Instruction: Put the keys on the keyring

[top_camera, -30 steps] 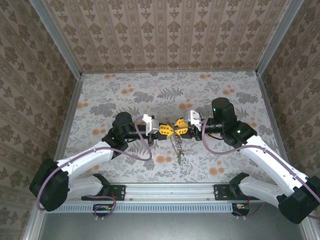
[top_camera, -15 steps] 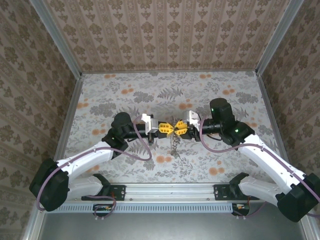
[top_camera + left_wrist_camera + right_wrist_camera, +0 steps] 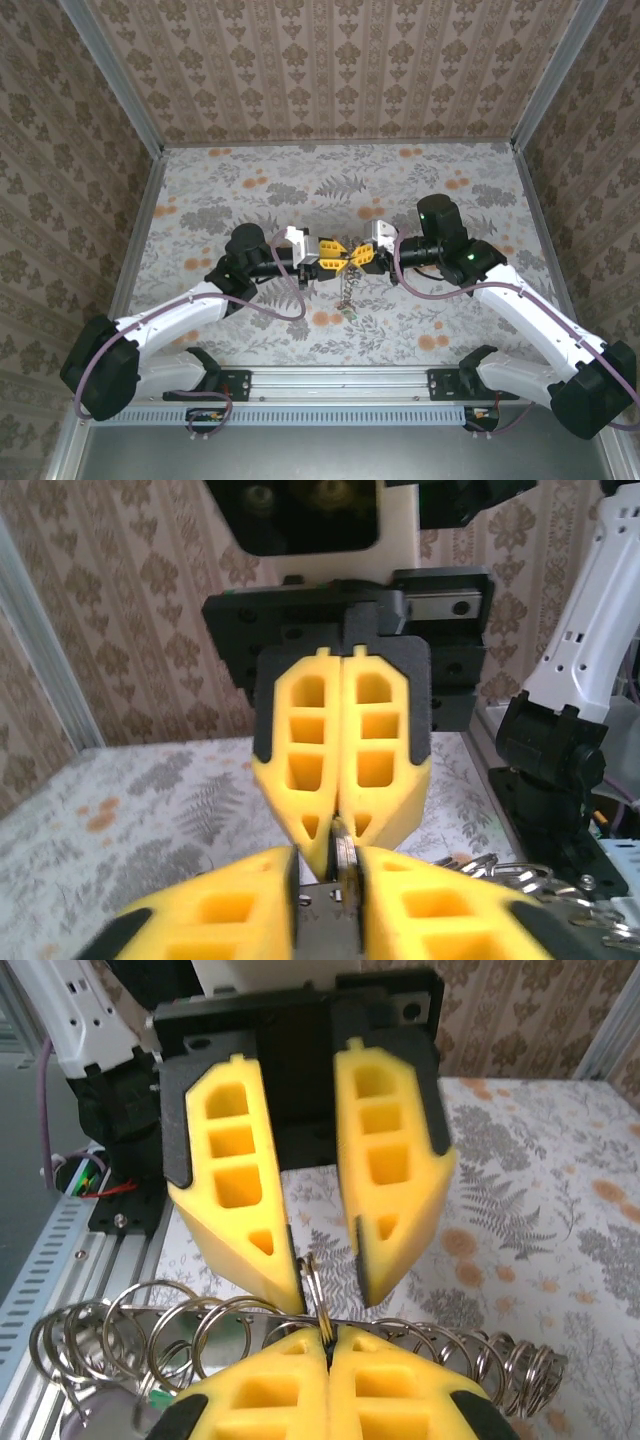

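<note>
Right gripper (image 3: 328, 1338) is clamped shut on the thin silver wire keyring (image 3: 320, 1288) at the centre of the floral table (image 3: 250, 190), tip aimed at 9 o'clock, with linked silver rings (image 3: 347, 290) dangling toward 6 o'clock. Left gripper (image 3: 337, 259) meets it nose-to-nose from 9 o'clock, jaws partly apart, straddling that upright ring edge-on and gripping nothing yet.

Surface (image 3: 250, 180) covered in a pale floral print: grey ferns and leaves, scattered orange blossoms. Enclosed left, right and far side by patterned walls (image 3: 330, 70). Along the near edge, a metal rail (image 3: 340, 378) bearing left arm base (image 3: 213, 374) and right arm base (image 3: 472, 368). Over the middle, a hanging string of key rings (image 3: 349, 295); lower end touching or clear, impossible to tell.
</note>
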You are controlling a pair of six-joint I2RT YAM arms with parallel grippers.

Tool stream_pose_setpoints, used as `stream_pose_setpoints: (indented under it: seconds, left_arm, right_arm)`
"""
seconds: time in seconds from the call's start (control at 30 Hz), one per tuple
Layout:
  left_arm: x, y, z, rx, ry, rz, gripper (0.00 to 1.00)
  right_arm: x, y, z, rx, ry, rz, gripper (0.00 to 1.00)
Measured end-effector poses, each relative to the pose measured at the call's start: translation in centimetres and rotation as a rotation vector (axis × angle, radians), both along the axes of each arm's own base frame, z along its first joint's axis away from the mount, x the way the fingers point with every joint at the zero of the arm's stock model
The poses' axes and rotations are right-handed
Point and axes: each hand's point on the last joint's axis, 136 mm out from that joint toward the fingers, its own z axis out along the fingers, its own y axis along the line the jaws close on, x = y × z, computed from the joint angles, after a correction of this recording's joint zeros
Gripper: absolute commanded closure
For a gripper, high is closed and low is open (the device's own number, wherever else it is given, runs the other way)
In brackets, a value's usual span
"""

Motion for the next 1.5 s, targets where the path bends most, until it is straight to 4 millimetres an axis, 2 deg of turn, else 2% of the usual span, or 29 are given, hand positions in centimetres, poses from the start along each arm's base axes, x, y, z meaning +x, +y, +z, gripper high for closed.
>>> stream_pose_setpoints:
  seconds: [0.23,0.53,0.67,0.87,1.0,1.13,1.23,1.5]
  left_arm:
    - [0.0,0.4,0.1,0.111,0.013,0.020,0.69]
    - [2.0,-0.2,-3.7,0.219,0.106,0.090,0.68]
    - [2.3,-0.2,-4.4,0.237,0.122,0.100,0.68]
    - [2.2,-0.4,-4.1,0.231,0.127,0.085,0.84]
    - [2.2,-0.4,-4.1,0.232,0.131,0.082,1.00]
    - [2.1,-0.4,-4.1,0.232,0.119,0.073,1.00]
    - [1.9,-0.3,-3.8,0.219,0.101,0.065,1.00]
    - [0.3,0.5,-0.5,0.064,-0.013,0.018,1.00]
  right_arm:
    - [1.6,-0.9,-1.7,-0.162,-0.015,-0.072,1.00]
    - [1.9,-0.9,-2.7,-0.238,-0.028,-0.062,1.00]
    - [2.0,-0.7,-3.3,-0.252,-0.012,-0.056,1.00]
    - [2.2,0.0,-3.5,-0.268,-0.017,-0.048,1.00]
    - [2.5,0.2,-3.5,-0.290,-0.021,-0.059,1.00]
    - [2.3,0.3,-3.6,-0.291,-0.010,-0.057,1.00]
    - [2.2,0.3,-3.3,-0.270,0.002,-0.049,0.89]
    - [0.8,0.5,-0.1,-0.120,0.026,0.010,0.78]
